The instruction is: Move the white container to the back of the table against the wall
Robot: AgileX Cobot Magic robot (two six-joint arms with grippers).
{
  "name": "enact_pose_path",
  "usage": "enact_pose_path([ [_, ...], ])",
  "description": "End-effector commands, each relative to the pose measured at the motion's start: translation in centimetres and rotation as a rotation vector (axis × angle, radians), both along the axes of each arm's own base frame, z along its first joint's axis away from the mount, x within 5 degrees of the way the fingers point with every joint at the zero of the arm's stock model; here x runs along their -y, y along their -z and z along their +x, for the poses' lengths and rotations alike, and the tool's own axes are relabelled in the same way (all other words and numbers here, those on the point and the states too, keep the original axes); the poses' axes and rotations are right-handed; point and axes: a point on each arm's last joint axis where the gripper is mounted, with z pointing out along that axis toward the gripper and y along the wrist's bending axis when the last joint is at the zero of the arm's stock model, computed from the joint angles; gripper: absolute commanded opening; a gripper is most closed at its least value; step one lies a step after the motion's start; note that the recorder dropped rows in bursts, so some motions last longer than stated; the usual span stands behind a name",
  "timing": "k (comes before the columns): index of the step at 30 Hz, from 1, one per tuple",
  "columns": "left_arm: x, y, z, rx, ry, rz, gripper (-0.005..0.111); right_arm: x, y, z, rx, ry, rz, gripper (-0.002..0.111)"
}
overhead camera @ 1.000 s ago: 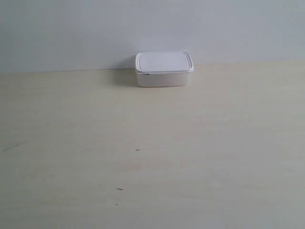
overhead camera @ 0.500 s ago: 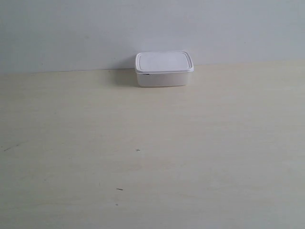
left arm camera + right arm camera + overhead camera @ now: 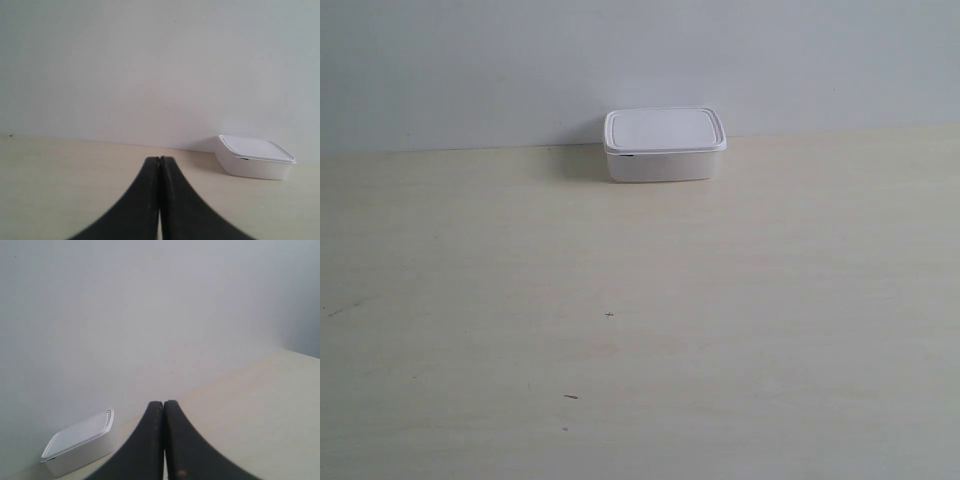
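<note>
One small white rectangular plastic container [image 3: 665, 146] with lid stands well beyond both jaws, which are pressed together and empty, at the back of the pale wooden bench [image 3: 740, 300], seemingly against the grey-white wall [image 3: 470, 60]; probably light, stiff, slippery; grip its sides under the rim.

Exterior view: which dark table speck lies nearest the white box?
The cross-shaped speck; the dash-like mark and the faint streak lie farther from the white container.

Soft even light, faint shadows, slight haze
</note>
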Motion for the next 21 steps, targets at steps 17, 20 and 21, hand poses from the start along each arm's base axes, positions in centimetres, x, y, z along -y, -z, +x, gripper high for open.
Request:
enact_pose_path([
  [17,0.56,-0.05,-0.07,0.017,0.084,-0.055,0.000,0.06,0.33,-0.01,0.004,-0.013,0.218,0.000],
  [20,0.52,-0.27,-0.10,0.043,0.091,-0.154,0.000,0.05,0.35,-0.01,0.004,-0.015,0.237,0.000],
  [21,0.49,-0.31,-0.10,0.049,0.090,-0.175,0.000,0.07,0.38,-0.01,0.004,-0.016,0.265,0.000],
])
